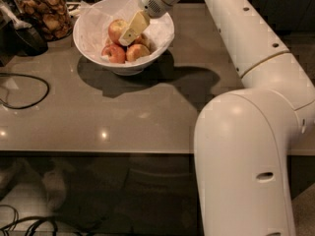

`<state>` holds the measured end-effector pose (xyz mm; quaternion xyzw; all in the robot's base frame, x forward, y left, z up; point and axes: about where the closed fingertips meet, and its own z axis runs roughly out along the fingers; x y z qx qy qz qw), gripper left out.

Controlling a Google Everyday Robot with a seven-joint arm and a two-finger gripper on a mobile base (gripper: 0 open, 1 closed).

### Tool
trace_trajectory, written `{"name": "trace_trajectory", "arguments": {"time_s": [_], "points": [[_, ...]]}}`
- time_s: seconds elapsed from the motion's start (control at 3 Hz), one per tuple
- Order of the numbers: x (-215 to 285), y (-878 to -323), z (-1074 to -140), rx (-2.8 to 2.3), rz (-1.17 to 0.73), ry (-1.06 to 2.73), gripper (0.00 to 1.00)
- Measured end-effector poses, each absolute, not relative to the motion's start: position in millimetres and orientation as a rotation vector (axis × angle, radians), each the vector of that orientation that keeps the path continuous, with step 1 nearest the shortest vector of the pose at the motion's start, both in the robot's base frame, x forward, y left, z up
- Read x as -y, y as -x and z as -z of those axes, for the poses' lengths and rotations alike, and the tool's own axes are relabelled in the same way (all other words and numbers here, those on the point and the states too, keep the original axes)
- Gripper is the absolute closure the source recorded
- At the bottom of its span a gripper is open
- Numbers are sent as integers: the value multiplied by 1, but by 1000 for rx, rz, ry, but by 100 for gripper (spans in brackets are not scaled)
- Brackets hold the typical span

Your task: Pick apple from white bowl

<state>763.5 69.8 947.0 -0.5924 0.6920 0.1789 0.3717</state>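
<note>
Presently, the end effector (130,32) is reaching down into the white bowl (84,42) from the upper right. Its pale yellow tip is lying just beside the right flank of the apple (115,29). Whether the two are touching cannot be told, but the end effector is standing fully open and is not gripping anything. The apple is sitting high at the rear left of the bowl, on crinkled white paper (94,24). It is crowding a smaller dark red apple (113,54) and a yellowish apple (136,52) in front of it.

By judgement, the apple is behaving as a firm, fairly weighty sphere with smooth, probably waxy skin. It is therefore liable to be rolling or slipping under an off-centre pinch and bruising under a hard one. The best hold is looking to be across its widest girth on opposite flanks, taken from above where the neighbours are leaving room.

The bowl is appearing glossy, hard and deep-walled, and the paper lining thin and yielding. Everything is standing on a smooth grey-brown surface (147,117) that is catching small highlights. At the far left are showing a glass jar (42,11) of brown snacks and a black cable (29,90) that is looping.
</note>
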Motion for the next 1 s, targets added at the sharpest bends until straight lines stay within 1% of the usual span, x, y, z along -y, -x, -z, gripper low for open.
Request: {"name": "trace_trajectory", "arguments": {"time_s": [1.0], "points": [[-80, -762, -920, -1872, -540, 1546, 0]]}}
